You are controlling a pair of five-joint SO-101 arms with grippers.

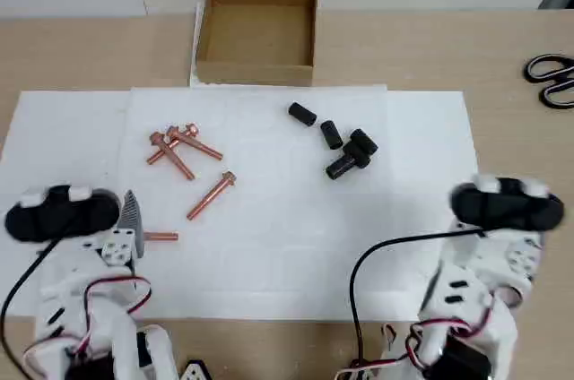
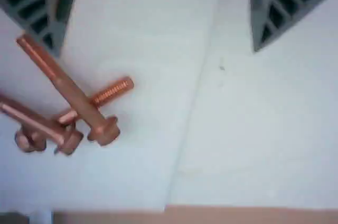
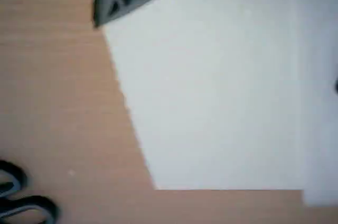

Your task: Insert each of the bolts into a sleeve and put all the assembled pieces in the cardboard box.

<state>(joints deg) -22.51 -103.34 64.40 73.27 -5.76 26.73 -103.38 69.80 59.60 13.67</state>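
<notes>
Holding your left gripper (image 2: 156, 49) spread wide and empty, you are facing the bolts (image 2: 68, 108), which are lying between it and the cardboard box (image 1: 256, 71), shafts running diagonally across the gap, nearer it than your right arm (image 1: 475, 308).

Lab bench, wooden table (image 1: 81, 48), scissors (image 1: 551, 80)

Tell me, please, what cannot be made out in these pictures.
High view: scissors cut off by the picture's edge.
High view: one bolt has an end hidden under the left end effector.
High view: clumped sleeves overlap; their count is unclear.
Left wrist view: another bolt runs off the edge.
</notes>
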